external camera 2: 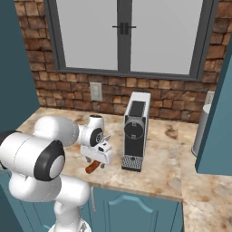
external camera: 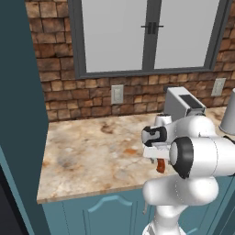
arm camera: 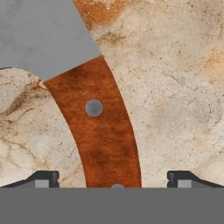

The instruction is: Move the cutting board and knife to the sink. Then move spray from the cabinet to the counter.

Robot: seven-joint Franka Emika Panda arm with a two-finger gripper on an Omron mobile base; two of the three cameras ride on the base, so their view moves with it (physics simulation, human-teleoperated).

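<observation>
Stone surface (external camera: 87,160), beige with brown blotches, runs from the teal cabinet side (external camera: 20,114) at nine o'clock across to the brick wall (external camera: 55,87) at twelve, where a grey-framed window (external camera: 147,34) sits above a pale wall socket (external camera: 117,94). Further right in the left base view, the white arm bends over the front edge of the surface, and its jaws (external camera: 155,158) point down at the stone. Just below them a scrap of reddish-brown shows: the handle of the knife (external camera: 160,166), lying flat near the front edge. Behind the arm, toward one o'clock, stands a silver and black coffee machine (external camera: 183,103), and a pale cylinder (external camera: 228,114) stands at the far right.

From the right base view the same knife handle pokes out under the hand at about six o'clock of it, on the surface close to the rounded front edge, with the coffee machine just to its right at three o'clock. Teal cupboard doors (external camera 2: 136,208) hang under the edge.

Looking along the hand, the knife fills the middle: wide silver blade toward eleven o'clock, curved handle with a grey rivet sweeping down to six. One dark fingertip (arm camera: 41,178) stands left of the handle and the other right of it, both well clear of the wood. So the jaws are spread wide, straddling the handle and grasping nothing.
</observation>
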